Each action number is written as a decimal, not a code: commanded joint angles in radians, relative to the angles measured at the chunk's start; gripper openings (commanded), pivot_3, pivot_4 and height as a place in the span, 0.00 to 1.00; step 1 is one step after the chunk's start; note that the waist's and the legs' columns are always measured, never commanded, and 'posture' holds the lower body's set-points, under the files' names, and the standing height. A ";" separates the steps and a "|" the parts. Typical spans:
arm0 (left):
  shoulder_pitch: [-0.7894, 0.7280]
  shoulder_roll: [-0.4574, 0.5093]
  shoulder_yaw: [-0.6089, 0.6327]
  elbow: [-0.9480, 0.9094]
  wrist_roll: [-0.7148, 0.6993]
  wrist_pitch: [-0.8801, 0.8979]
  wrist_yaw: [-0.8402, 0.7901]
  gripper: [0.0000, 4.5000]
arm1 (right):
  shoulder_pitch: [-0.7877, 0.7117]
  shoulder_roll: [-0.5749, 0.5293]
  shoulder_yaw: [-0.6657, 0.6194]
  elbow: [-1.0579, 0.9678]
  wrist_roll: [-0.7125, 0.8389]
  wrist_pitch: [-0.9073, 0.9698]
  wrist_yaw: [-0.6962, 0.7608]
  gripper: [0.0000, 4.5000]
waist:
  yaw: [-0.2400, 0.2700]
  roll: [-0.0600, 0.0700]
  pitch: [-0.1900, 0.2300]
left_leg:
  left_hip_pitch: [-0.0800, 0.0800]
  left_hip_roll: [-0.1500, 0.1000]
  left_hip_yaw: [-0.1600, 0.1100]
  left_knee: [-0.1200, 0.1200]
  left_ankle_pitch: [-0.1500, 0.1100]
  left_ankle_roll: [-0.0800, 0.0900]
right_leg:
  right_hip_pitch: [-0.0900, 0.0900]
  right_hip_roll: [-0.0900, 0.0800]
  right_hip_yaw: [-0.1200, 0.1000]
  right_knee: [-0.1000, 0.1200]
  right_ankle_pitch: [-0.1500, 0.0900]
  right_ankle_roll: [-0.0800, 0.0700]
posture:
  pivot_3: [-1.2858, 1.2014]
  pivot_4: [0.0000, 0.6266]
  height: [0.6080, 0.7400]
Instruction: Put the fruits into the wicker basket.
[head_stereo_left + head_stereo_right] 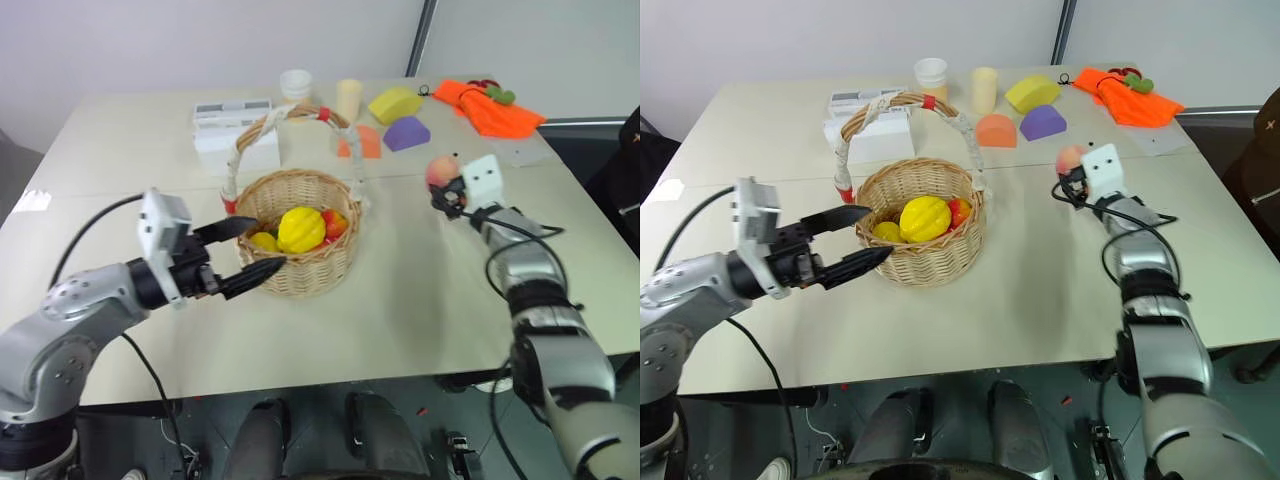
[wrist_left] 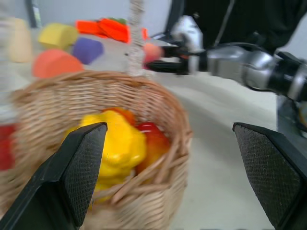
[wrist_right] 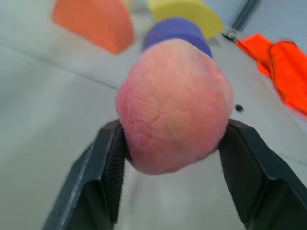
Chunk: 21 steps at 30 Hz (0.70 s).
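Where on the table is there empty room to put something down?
The table is bare along its near edge and between the wicker basket and the right gripper, which clamps the peach. The far side is crowded: white box, cups, foam blocks, orange cloth. The open left gripper flanks the basket's left.

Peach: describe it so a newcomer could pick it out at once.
On the table's right side, away from the wicker basket, the right tool grips a peach. It is round and pink-orange, unlike the ridged yellow starfruit in the basket.
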 commanded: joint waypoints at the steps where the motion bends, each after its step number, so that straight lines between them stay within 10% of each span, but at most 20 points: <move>1: 0.056 0.005 0.089 0.018 0.010 -0.084 -0.061 1.00 | 0.151 -0.076 -0.058 -0.412 0.202 0.160 0.181 0.51 | 0.000 0.000 0.000 | 0.000 0.000 0.000 0.000 0.000 0.000 | 0.000 0.000 0.000 0.000 0.000 0.000 | 0.52 0.24 1.00; 8: 0.161 0.026 0.106 0.167 0.106 -0.199 -0.192 1.00 | 0.324 -0.197 -0.085 -1.029 0.717 0.633 0.285 0.51 | -0.011 -0.001 0.000 | 0.003 0.005 0.002 0.001 0.000 0.000 | 0.000 0.007 0.001 0.000 -0.002 -0.006 | 0.52 0.24 1.00; 19: 0.171 0.002 0.090 0.151 0.113 -0.229 -0.195 1.00 | -0.048 0.151 0.327 -0.921 0.385 0.770 -0.106 0.51 | 0.003 -0.002 0.000 | -0.004 0.013 0.005 0.004 0.000 0.000 | -0.008 0.011 0.001 -0.001 0.002 -0.016 | 0.52 0.24 1.00; 21: 0.180 -0.007 0.089 0.136 0.111 -0.230 -0.189 1.00 | -0.055 0.179 0.335 -0.914 0.371 0.780 -0.112 0.82 | 0.007 -0.002 0.000 | -0.005 0.013 0.005 0.004 0.000 0.000 | -0.008 0.011 0.001 -0.001 0.003 -0.016 | 0.52 0.24 1.00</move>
